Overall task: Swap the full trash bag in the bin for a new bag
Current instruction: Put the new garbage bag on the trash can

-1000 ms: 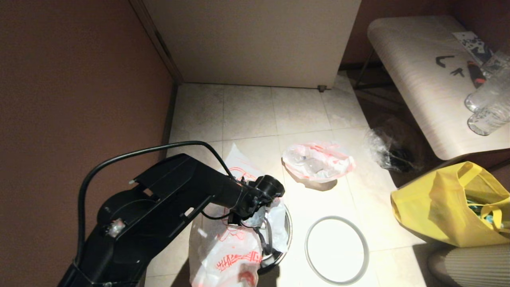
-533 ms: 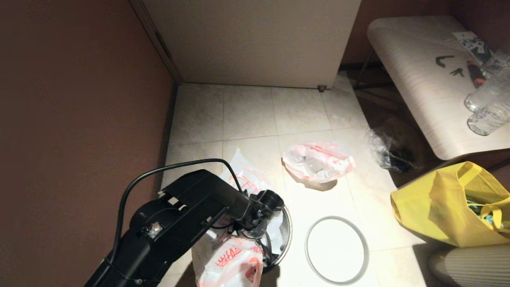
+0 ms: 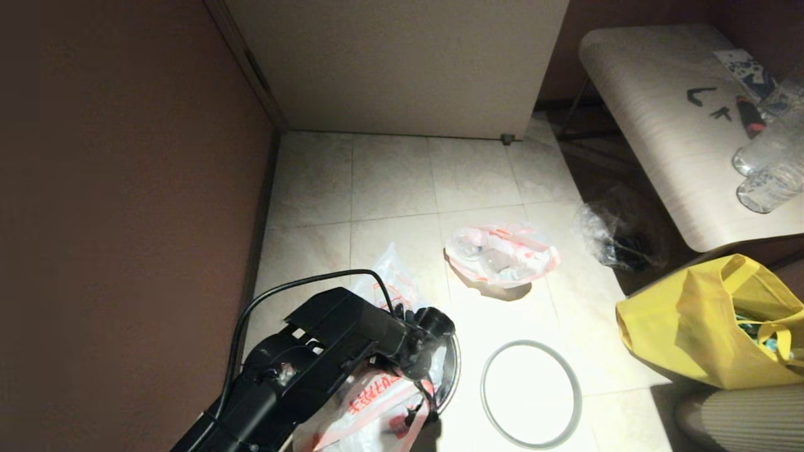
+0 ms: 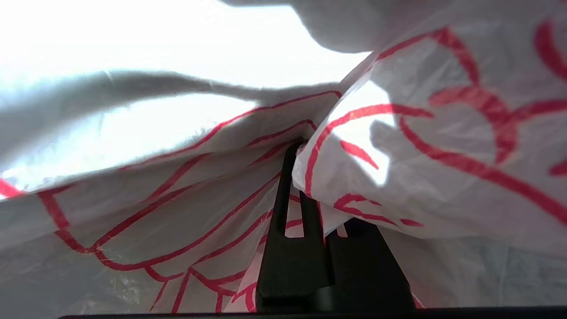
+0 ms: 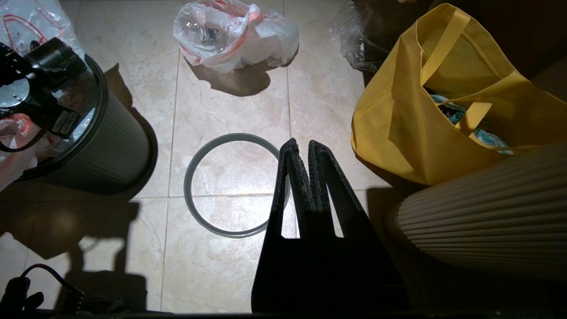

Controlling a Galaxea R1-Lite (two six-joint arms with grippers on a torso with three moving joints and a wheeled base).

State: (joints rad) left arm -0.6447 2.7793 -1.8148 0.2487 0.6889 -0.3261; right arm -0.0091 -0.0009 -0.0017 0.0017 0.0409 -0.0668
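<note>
Head view: your left gripper (image 3: 419, 376) has its fingers clamped on the new bag (image 3: 377, 402), film draped around them, so it feeds into the bin (image 3: 453, 370); rightward, the full trash bag (image 3: 502, 254) lies clear; right gripper (image 5: 301, 150) closed, empty

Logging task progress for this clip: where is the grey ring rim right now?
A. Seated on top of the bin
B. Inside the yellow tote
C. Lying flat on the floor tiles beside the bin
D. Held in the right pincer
C: the grey ring rim lies flat on the floor tiles, apart from the bin.
</note>
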